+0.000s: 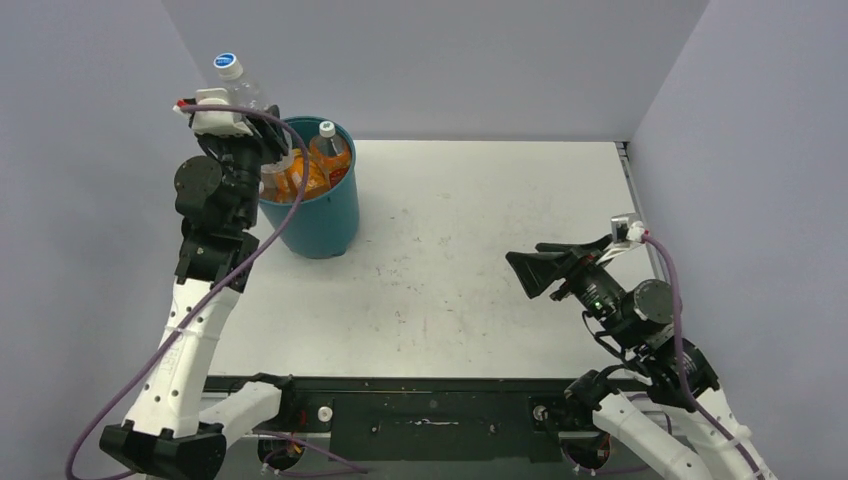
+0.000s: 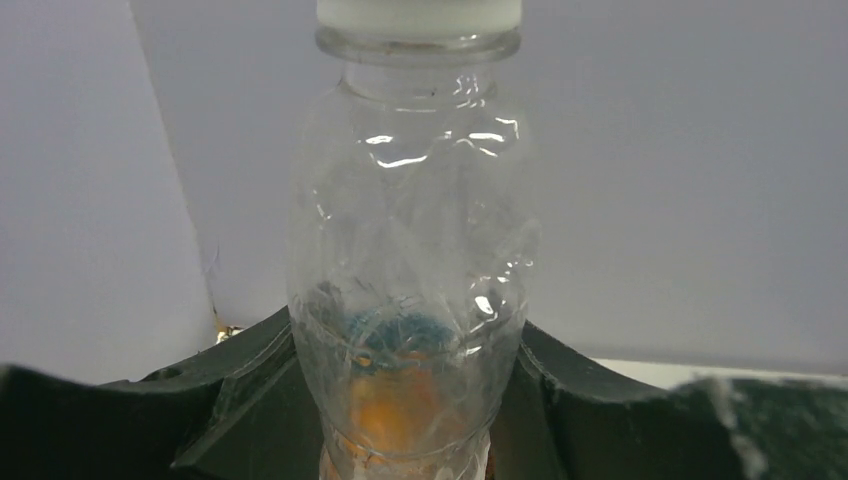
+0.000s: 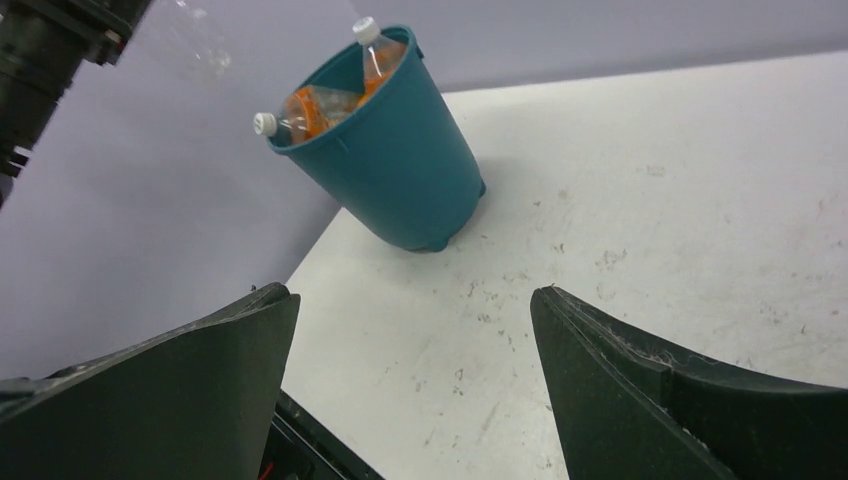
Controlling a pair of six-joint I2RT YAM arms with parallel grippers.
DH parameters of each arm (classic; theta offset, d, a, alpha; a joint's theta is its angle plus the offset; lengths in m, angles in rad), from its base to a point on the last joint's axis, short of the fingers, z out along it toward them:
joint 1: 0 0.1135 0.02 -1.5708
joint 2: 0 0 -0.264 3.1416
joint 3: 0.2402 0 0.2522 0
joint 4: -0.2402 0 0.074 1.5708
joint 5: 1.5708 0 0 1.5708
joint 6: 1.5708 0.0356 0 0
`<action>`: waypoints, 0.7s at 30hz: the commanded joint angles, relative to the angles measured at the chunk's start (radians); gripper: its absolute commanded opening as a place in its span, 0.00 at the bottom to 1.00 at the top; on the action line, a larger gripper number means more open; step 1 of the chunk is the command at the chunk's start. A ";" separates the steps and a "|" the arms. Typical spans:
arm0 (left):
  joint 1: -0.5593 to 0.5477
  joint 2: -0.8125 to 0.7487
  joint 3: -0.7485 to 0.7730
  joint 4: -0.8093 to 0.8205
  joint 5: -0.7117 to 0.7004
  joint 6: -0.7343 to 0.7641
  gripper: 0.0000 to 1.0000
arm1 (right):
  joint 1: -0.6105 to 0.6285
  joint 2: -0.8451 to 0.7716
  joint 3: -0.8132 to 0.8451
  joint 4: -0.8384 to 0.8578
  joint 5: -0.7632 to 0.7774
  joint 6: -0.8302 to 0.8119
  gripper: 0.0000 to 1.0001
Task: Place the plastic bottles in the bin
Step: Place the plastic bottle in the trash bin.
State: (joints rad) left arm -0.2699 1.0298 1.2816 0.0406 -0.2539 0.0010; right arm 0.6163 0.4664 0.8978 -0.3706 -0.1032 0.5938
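One bin (image 1: 322,218), at least three bottles (image 1: 331,152), two arms (image 1: 196,318).

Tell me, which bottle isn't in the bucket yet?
The clear bottle with the blue-and-white cap, held up by the left gripper. The orange bottles already sit inside the bucket.

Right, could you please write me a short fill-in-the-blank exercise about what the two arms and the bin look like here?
1. The left pincer is shut on a ___ bottle with a white cap.
2. The right pincer stands ___ and holds nothing.
3. The bottles inside the teal bin are mostly ___ in colour.
Missing words: clear; open; orange.
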 commanded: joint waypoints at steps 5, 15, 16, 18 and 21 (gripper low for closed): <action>0.179 0.221 0.044 0.128 0.133 -0.342 0.32 | 0.006 -0.004 -0.183 0.228 -0.005 0.088 0.90; 0.183 0.368 -0.134 0.641 0.160 -0.103 0.32 | 0.005 -0.021 -0.290 0.317 -0.016 0.091 0.90; 0.182 0.388 -0.129 0.650 0.165 -0.089 0.32 | 0.005 -0.015 -0.293 0.319 -0.015 0.091 0.90; 0.175 0.423 -0.115 0.644 0.172 -0.061 0.33 | 0.005 -0.004 -0.297 0.321 -0.016 0.086 0.90; 0.157 0.457 -0.117 0.637 0.167 -0.026 0.51 | 0.005 0.012 -0.288 0.317 -0.021 0.074 0.90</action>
State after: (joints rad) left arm -0.0944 1.4544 1.1347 0.5503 -0.1051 -0.1093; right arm 0.6163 0.4591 0.6025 -0.1295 -0.1123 0.6750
